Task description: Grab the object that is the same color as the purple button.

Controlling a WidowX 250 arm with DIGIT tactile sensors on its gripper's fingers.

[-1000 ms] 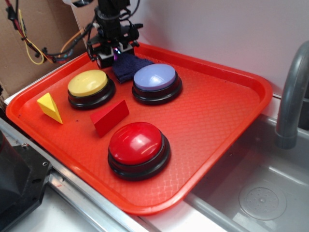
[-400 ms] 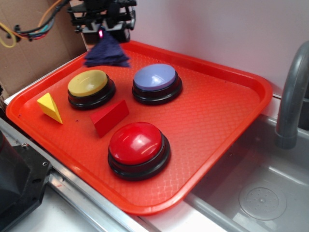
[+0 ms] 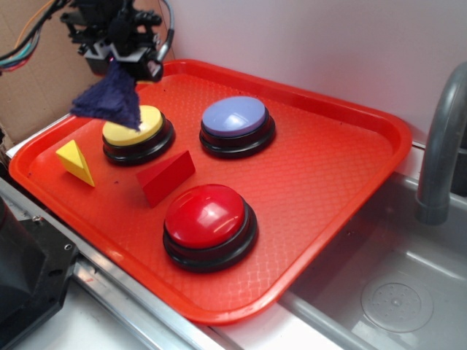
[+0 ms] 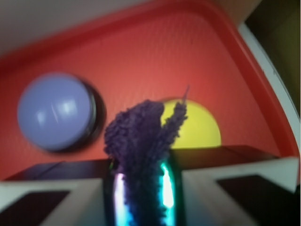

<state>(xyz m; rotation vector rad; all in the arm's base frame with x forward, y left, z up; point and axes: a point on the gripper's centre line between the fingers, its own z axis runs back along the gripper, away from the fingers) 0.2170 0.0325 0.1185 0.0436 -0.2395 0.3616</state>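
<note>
Gripper [image 3: 120, 60] is clamped on the dark purple terry rag [image 3: 111, 100], pinching it at its top so the cloth hangs straight down from between the fingers in a loose, roughly triangular drape. The rag is clear of the red tray [image 3: 336, 182]; its lower edge dangles in front of the yellow-domed button [image 3: 135, 130], and from the exterior view I cannot tell whether it brushes the dome or hangs just above it. The wrist view shows the fuzzy cloth bunched between the two fingers, with the yellow dome directly past it and the lavender-blue button [image 4: 55, 111] off to the left. So the rag lies directly below the gripper, its long axis vertical. The grab looks already made; any coming move turns on keeping the hanging cloth free of the yellow button beneath it. A red wedge block [image 3: 166, 176] and a yellow wedge block [image 3: 76, 161] lie apart on the tray, nearer the camera.
</note>
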